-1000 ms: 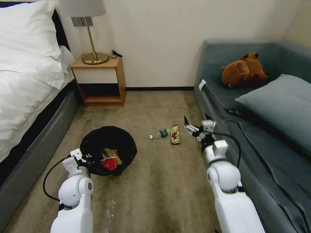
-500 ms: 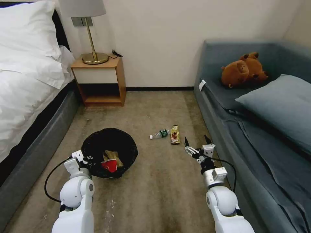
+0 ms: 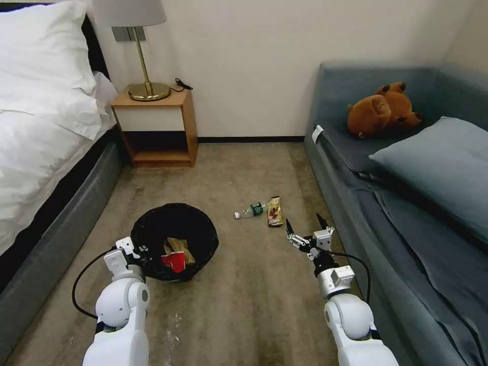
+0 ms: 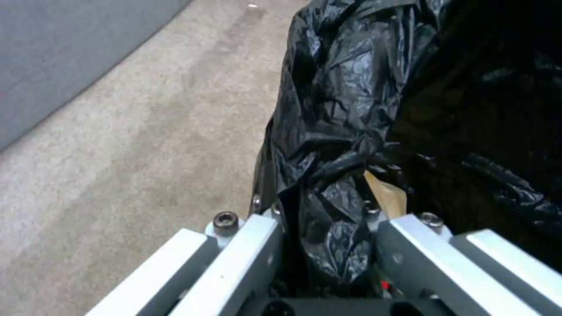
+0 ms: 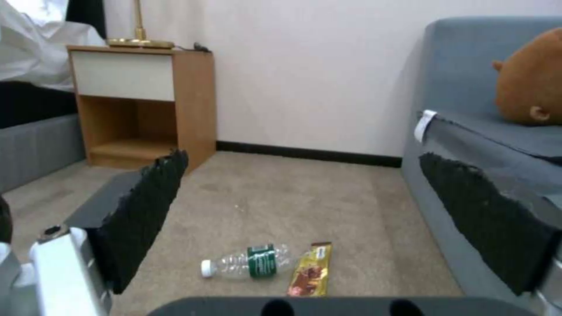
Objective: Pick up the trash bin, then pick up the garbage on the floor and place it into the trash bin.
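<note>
Bin-holding step done, litter pickup half through – two pieces in, two on the floor

Left gripper (image 3: pixel 136 250) pinches the black bag at the left rim of the trash bin (image 3: pixel 175 239); the left wrist view shows its fingers (image 4: pixel 246 245) clamped either side of the crinkled plastic. Bin looks carried by that arm, though whether it's clear of the carpet (image 3: pixel 244 300) I can't tell. Inside the bin: red-and-white wrapper (image 3: pixel 173 261) with the brown paper bag (image 3: pixel 179 247) just behind it

Landmark = the bin. Clear bottle (image 3: pixel 250 210) with green label lies on its side, right of the bin and slightly farther from the robot; gold snack wrapper (image 3: pixel 275 211) sits just beside the bottle, on the side away from the bin

Right gripper (image 3: pixel 304 230) hovers right of the bin, near the gold wrapper but apart from it, fingers spread wide, nothing held – bottle and wrapper lie ahead of it in the right wrist view

Next move likely calls for reaching forward and down onto one piece. The flat wrapper would need fingertips right down at the carpet, and the bottle may roll
</note>
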Controlling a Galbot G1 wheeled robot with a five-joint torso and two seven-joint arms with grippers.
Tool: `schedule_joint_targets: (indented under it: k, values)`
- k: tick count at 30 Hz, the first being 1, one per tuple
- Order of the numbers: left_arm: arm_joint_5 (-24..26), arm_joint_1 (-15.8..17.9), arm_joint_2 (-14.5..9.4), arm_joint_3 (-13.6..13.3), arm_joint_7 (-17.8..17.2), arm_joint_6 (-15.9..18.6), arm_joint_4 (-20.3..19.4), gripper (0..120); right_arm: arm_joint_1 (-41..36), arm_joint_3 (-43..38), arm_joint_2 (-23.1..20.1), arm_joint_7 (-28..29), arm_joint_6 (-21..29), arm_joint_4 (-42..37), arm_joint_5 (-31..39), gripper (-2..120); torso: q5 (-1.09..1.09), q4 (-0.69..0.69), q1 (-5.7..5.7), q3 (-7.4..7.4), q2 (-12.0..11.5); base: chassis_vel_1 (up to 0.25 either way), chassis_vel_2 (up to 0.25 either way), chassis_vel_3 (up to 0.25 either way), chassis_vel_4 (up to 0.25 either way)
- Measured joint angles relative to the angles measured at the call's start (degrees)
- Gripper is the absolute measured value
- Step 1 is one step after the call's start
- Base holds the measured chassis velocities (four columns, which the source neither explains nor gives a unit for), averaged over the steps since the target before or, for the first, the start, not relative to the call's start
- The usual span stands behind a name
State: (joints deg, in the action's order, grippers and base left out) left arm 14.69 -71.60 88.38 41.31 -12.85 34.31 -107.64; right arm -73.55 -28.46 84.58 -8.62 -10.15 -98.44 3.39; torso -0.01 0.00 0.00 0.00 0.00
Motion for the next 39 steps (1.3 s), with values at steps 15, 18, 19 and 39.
schedule_joint_targets:
  k: [15,18,19,39]
  values:
    - [-0.83,-1.3,-3.14,-0.99,0.4,0.03,-1.19,2,-0.16,-0.8,0.72,-0.21,0.02,0.09,-0.27,100,0.0,0.0,0.0,0.0,-0.01,0.0,0.0,0.0,0.0]
    - [-0.83,-1.58,-3.13,-1.01,0.37,0.01,-1.2,2,-0.13,-0.94,1.06,-0.25,-0.51,0.24,-0.78,100,0.0,0.0,0.0,0.0,0.0,0.0,0.0,0.0,0.0]
    - [-0.83,-1.66,-3.14,-1.01,0.34,0.0,-1.2,2,-0.2,-1.05,1.15,-0.31,-0.65,0.26,-0.9,100,0.0,0.0,0.0,0.0,-0.01,0.0,0.0,0.0,0.0]
    - [-0.74,-1.65,-2.79,-0.91,0.21,-0.1,-1.47,2,-0.57,-1.88,1.3,-1.84,-1.5,0.35,-0.97,100,0.01,0.0,0.01,0.0,-0.01,-0.093,0.091,0.091,-0.102]
